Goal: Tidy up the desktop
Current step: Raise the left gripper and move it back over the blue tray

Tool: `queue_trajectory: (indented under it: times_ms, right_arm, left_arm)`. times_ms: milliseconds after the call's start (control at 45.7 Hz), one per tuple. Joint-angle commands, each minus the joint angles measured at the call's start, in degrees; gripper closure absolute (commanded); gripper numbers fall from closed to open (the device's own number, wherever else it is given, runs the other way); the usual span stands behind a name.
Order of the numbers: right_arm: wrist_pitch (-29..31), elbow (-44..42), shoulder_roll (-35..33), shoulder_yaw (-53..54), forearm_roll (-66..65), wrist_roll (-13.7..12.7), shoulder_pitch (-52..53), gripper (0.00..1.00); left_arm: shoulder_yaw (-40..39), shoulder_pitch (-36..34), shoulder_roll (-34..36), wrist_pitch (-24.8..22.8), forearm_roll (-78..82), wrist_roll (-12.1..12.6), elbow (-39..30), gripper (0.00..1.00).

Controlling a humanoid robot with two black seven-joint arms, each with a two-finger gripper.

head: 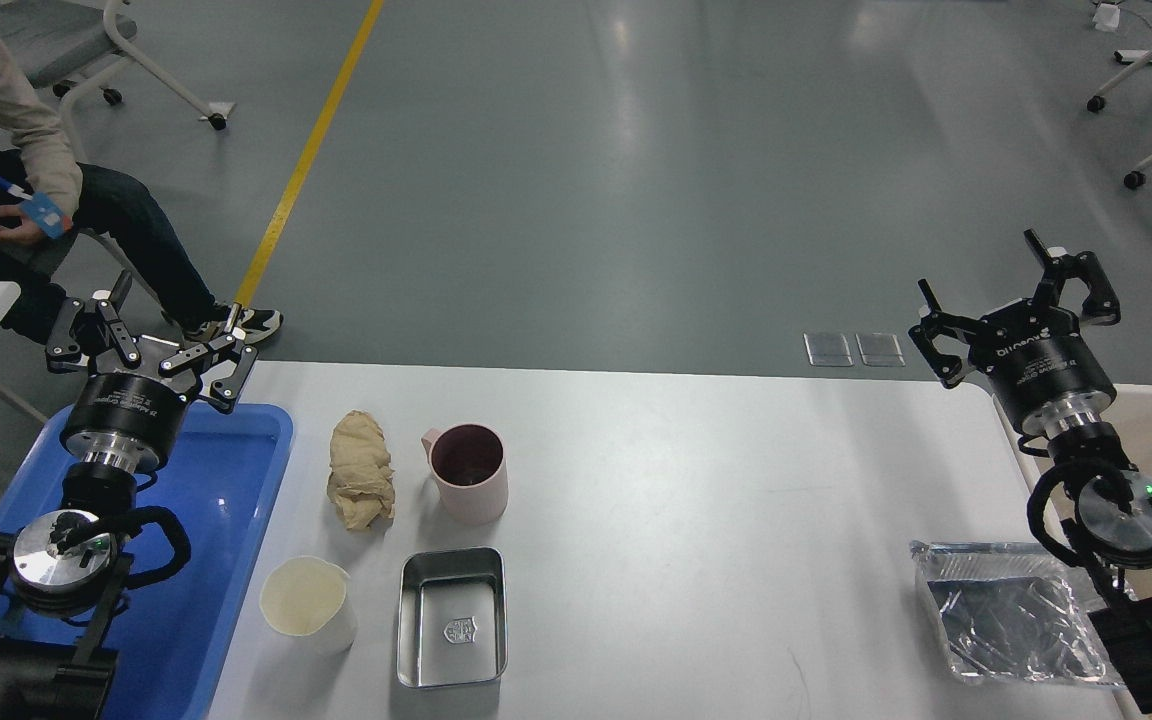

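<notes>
On the desktop [696,480], just right of my left gripper [151,335], I see a pink mug [469,472], a white cup [306,604] and a steel tin [452,617], all holding nothing, beside a crumpled cloth [362,484]. That gripper hangs spread and unloaded over the blue tray [236,540]. My right gripper [1016,305] is raised, fingers apart, gripping nothing, with a foil tray [1011,612] below it.

The left black two-finger gripper [151,335] is raised at the left edge, its fingers spread wide and holding nothing. The right black two-finger gripper [1016,300] is likewise raised at the right edge, fingers apart and empty.
</notes>
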Motion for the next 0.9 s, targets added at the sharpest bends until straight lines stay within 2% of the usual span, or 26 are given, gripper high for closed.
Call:
queue_trajectory:
  times_ms: [0, 328, 481, 678, 765, 787, 875]
  right_arm:
    - [0.1, -0.1, 0.1, 0.0, 0.0, 0.0, 0.0, 0.0]
    - [0.0, -0.4, 0.0, 0.6, -0.1, 0.1, 0.0, 0.0]
    - [0.2, -0.2, 0.0, 0.8, -0.1, 0.1, 0.0, 0.0]
    - [0.2, -0.1, -0.1, 0.8, -0.1, 0.1, 0.0, 0.0]
    - [0.2, 0.0, -0.2, 0.9, -0.1, 0.1, -0.1, 0.0]
    - [0.2, 0.4, -0.2, 1.0, -0.1, 0.1, -0.3, 0.0]
    - [0.1, 1.0, -0.3, 1.2, -0.1, 0.1, -0.4, 0.0]
  left_arm:
    - [0.0, 0.0, 0.1, 0.0, 0.1, -0.1, -0.2, 0.03]
    - [0.4, 0.0, -0.2, 0.4, 0.0, -0.4, -0.8, 0.03]
    - [1.1, 0.0, -0.6, 3.4, 0.0, -0.5, -1.1, 0.03]
    - [-0.4, 1.1, -0.6, 3.2, 0.1, -1.1, -2.2, 0.04]
    - [-0.8, 2.2, 0.0, 2.7, 0.8, -3.1, -2.7, 0.04]
    - [-0.4, 2.5, 0.9, 2.6, 2.5, -5.7, -2.1, 0.04]
    - [-0.7, 3.2, 0.8, 2.5, 7.4, -8.3, -2.4, 0.03]
